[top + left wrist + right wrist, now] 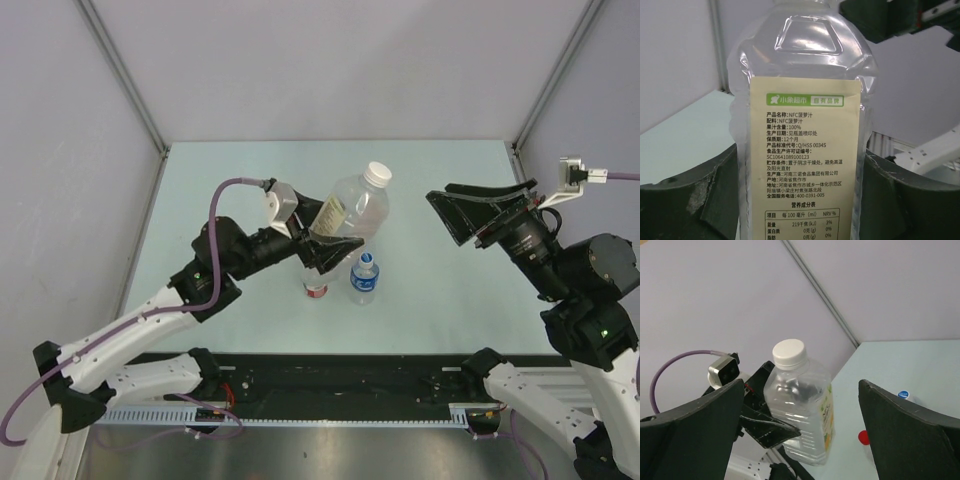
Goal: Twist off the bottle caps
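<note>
The large bottle, label facing me, sits tilted in my left gripper mid-table. My right gripper gapes wide, apart from the white cap; I'd centre squarely before closing and twisting.

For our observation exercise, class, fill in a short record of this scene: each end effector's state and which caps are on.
Left end effector: shut on large yellow-labelled bottle
Right end effector: open, clear of the bottle
White cap: on the large bottle
Red-capped small bottle: standing on table, cap on
Blue-capped small bottle: beside it, cap on
</note>
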Tool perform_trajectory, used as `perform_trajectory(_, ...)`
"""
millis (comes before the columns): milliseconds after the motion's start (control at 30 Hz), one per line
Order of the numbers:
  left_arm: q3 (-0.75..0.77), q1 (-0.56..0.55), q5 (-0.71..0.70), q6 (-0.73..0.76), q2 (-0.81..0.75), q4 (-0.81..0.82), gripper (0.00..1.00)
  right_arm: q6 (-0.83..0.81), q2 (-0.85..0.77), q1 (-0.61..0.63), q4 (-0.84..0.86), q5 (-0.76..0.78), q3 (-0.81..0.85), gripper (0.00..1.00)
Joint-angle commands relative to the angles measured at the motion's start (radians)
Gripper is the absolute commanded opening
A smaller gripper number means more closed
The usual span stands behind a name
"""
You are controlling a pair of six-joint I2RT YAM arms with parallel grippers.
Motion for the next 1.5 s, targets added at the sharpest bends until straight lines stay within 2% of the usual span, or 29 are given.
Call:
perform_trajectory(0, 0.061, -0.073, -0.323, 0.064, 0.031, 0.02, 0.0, 0.091, 0.009, 0.004, 0.059, 0.05, 0.002, 0.99)
perform_trajectory(33, 0.072, -0.089, -0.418, 0.09, 0.049, 0.009, 0.0, 0.097, 0.015, 0.004, 0.052, 0.057, 0.002, 0.98)
perform_trajectory(167, 0.119, -0.17, -0.604, 0.232, 0.104, -0.026, 0.0, 0.124, 0.067, 0.009, 0.033, 0.067, 0.006, 0.85)
perform_trajectory(267, 0.119, -0.212, -0.69, 0.279, 0.123, -0.012, 0.0, 0.124, 0.107, 0.025, 0.026, 0.07, 0.015, 0.8)
perform_trajectory(367, 0.115, -0.23, -0.722, 0.309, 0.13, 0.005, 0.0, 0.097, 0.144, 0.059, 0.022, 0.093, 0.038, 0.79)
perform_trajectory(600, 0.118, -0.268, -0.753, 0.392, 0.155, 0.029, 0.0, 0.037, 0.204, 0.13, 0.016, 0.183, 0.08, 0.76)
perform_trajectory(900, 0.116, -0.278, -0.753, 0.401, 0.16, 0.025, 0.0, -0.012, 0.225, 0.142, 0.04, 0.238, 0.094, 0.74)
perform_trajectory(1167, 0.113, -0.279, -0.742, 0.397, 0.155, 0.019, 0.0, -0.037, 0.262, 0.144, 0.019, 0.246, 0.111, 0.63)
perform_trajectory(1467, 0.109, -0.284, -0.739, 0.403, 0.152, 0.015, 0.0, -0.04, 0.279, 0.145, 0.016, 0.246, 0.111, 0.59)
